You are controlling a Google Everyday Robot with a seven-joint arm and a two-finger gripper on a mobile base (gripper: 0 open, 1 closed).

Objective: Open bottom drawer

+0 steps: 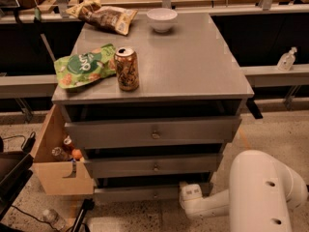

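Observation:
The bottom drawer point(135, 194) is the slim grey front lowest on the grey cabinet, with a small round knob point(155, 195) at its centre. It sits set back under the mid-sized drawer point(154, 166) and the tall top drawer point(154, 132). My white arm point(260, 192) reaches in from the lower right, low near the floor. My gripper point(186, 193) is at the right end of the bottom drawer's front, to the right of the knob.
On the cabinet top stand a soda can point(126, 69), a green snack bag point(82, 71), a brown chip bag point(104, 16) and a white bowl point(161, 19). A cardboard box point(53, 168) with bottles stands at the cabinet's left. A plastic bottle point(50, 218) lies on the floor.

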